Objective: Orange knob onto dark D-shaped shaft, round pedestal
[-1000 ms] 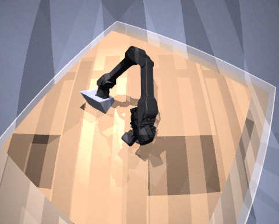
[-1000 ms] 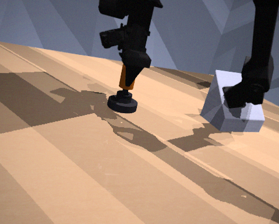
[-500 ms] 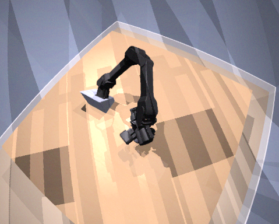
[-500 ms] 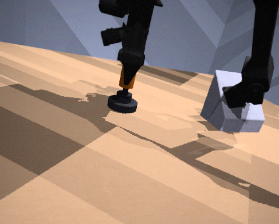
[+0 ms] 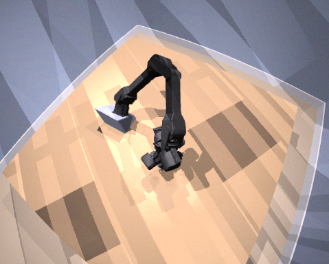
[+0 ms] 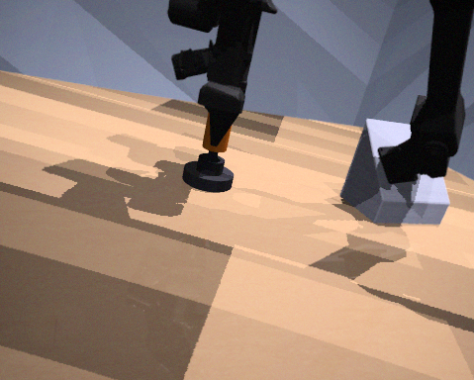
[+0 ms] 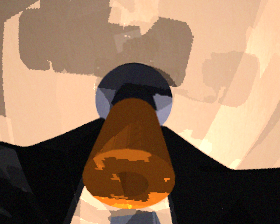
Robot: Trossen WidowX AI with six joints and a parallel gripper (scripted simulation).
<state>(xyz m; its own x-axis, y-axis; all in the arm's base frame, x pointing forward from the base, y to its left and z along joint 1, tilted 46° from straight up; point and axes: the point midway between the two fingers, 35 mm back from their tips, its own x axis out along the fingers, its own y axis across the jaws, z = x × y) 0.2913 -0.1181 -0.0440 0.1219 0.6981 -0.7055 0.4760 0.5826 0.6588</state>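
Orange knob gripped above the round pedestal, its fit hidden from me

From here the wooden bench (image 5: pixel 194 220) (image 6: pixel 330 327) (image 7: pixel 31 107) fills most of my views, and its far edge runs out of my exterior picture. The black arm (image 5: pixel 174 93) (image 6: pixel 236 45) is cut off at the top of that picture, though the overhead view gives me its whole bend. Its foot stands on a pale grey wedge-shaped block (image 5: pixel 112 118) (image 6: pixel 361 173), partly covered by the arm.

My gripper (image 6: pixel 217 141) (image 7: pixel 132 127) is partway open, its fingers closed on the orange knob. From overhead the arm's end hides the knob and pedestal from me entirely. At the wrist, both fingers run off the sides of the picture.

The dark round pedestal (image 6: pixel 208 179) (image 7: pixel 133 75) sits on the bench, a wide disc with a narrower step on top. In the wrist view the knob covers its near part.

The knob (image 6: pixel 220 144) (image 7: pixel 128 145) is directly above the pedestal's step, with a short dark piece of the shaft (image 6: pixel 212 154) visible below it. I cannot tell whether the shaft's tip is inside the hole, nor see either flat. The knob looks like a smooth, slim cylinder, tilted slightly in the exterior view, with a round, shaded recess in its upper end and brighter orange patches around it.
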